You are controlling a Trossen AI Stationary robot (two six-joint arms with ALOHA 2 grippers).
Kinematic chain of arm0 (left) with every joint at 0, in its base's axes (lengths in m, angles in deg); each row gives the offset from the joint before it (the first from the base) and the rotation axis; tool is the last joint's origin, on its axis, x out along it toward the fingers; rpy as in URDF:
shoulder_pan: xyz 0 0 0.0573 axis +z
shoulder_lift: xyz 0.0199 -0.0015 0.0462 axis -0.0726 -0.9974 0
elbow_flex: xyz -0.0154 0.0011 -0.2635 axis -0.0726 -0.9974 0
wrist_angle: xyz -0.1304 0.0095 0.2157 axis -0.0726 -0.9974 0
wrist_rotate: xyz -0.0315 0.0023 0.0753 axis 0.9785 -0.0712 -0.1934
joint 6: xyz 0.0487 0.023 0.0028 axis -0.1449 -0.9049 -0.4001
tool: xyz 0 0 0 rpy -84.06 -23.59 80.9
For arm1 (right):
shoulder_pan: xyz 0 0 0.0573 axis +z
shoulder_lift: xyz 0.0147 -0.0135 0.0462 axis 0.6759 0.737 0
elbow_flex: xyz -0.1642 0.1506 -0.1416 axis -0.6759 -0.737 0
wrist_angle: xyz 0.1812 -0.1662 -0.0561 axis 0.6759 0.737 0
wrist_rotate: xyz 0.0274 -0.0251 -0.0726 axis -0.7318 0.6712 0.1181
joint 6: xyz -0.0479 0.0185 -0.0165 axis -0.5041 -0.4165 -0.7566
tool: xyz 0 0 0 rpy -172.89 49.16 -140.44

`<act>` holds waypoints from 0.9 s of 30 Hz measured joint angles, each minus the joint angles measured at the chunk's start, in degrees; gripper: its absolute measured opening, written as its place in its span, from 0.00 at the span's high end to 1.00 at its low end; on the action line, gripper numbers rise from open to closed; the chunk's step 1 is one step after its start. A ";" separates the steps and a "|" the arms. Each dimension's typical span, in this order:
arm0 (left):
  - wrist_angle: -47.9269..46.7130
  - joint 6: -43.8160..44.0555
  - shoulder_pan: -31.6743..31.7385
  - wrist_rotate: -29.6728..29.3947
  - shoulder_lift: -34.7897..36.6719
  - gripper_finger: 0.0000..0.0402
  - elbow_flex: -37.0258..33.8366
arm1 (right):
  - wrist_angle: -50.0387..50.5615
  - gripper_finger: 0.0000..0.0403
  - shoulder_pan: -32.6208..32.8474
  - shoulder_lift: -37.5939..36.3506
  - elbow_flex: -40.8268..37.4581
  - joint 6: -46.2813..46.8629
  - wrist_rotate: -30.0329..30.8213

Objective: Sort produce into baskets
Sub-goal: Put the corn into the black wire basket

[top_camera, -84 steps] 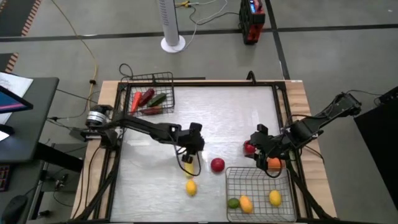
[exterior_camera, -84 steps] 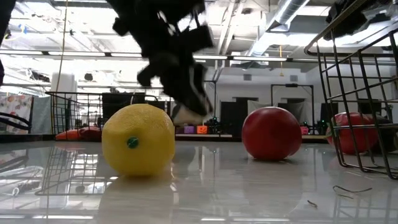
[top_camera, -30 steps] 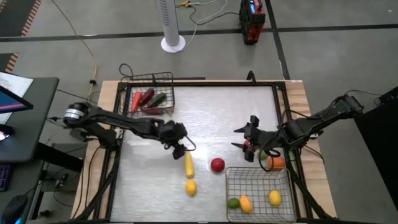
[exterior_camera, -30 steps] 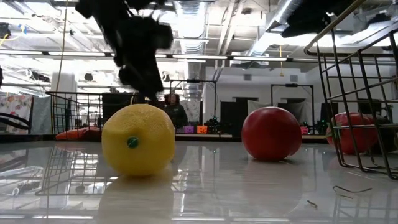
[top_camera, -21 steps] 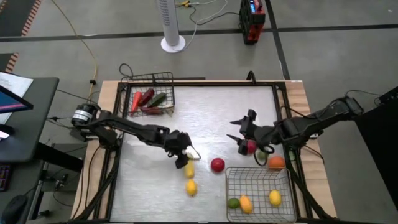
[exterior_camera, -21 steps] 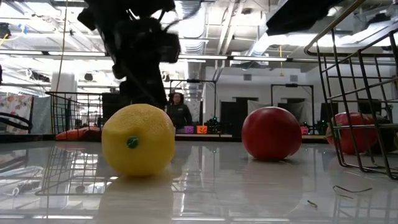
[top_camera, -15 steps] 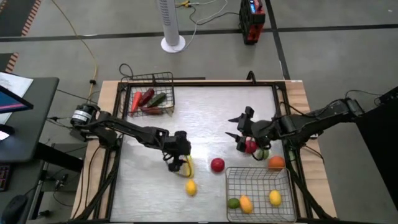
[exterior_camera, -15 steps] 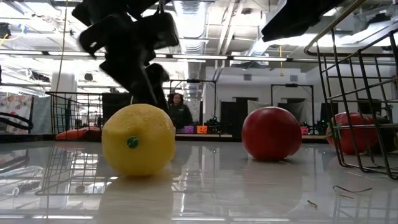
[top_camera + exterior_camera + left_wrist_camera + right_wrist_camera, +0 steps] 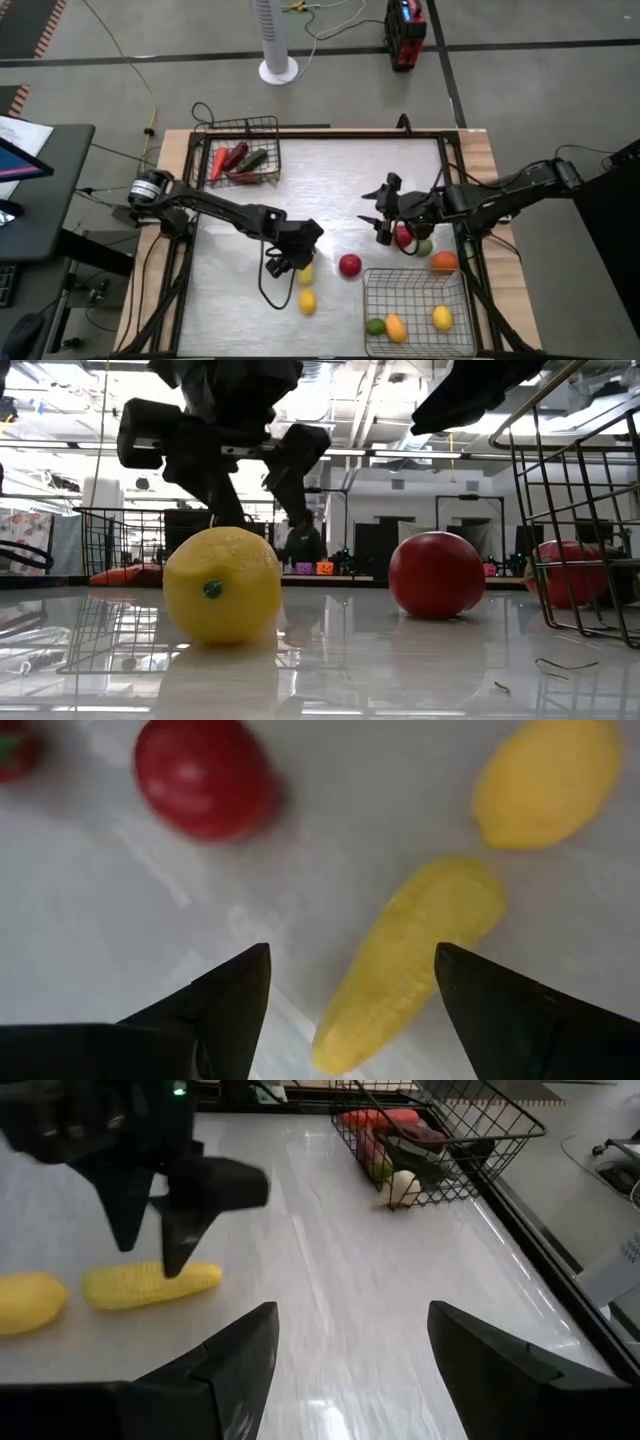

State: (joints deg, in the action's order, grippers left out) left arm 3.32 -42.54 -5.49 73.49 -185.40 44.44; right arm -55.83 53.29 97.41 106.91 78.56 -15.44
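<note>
A yellow corn cob [image 9: 410,960] lies on the white table near its middle, and it also shows in the high view [image 9: 304,270]. My left gripper [image 9: 297,255] hangs open just above the cob, pointing down, with one finger on each side of its end [image 9: 350,956]. A lemon [image 9: 307,301] and a red apple [image 9: 349,264] lie beside the cob. My right gripper [image 9: 372,212] is open and empty at mid right, pointing toward the table's left. Near it lie a red fruit [image 9: 403,236], a green ball [image 9: 424,247] and an orange [image 9: 442,262].
A wire basket [image 9: 415,285] at the near right holds a green ball [image 9: 375,326] and two yellow-orange fruits. A second basket [image 9: 243,128] at the far left holds elongated red and green pieces. In the low view the lemon [image 9: 222,585] and apple [image 9: 437,574] stand in front.
My left gripper has gone toward the table's near edge and a little left, turning about, and now stands over the corn cob. My right gripper has gone toward the table's left, away from the red fruit.
</note>
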 joint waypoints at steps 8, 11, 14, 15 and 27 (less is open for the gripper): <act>-9.57 -12.30 -0.04 1.76 -5.49 0.33 7.74 | 0.50 0.29 2.08 -0.27 -0.02 1.75 0.22; -9.14 -15.58 0.00 2.64 -6.39 0.33 7.77 | 0.88 0.29 2.82 -0.27 -0.02 2.49 0.49; -9.80 -16.50 -0.04 2.82 -7.99 0.33 7.68 | 0.97 0.29 3.23 -0.27 -0.02 2.67 0.63; -9.78 -16.55 -0.04 3.07 -8.30 0.33 7.73 | 0.96 0.29 3.30 -0.27 -0.02 2.86 0.63; -10.90 -17.25 -0.13 2.21 -11.17 0.51 7.73 | 1.31 0.29 3.33 -0.27 -0.01 3.56 1.13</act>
State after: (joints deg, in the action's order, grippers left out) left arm -7.58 -59.78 -5.62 75.70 -196.58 52.17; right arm -54.52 56.62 97.14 106.90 82.12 -14.31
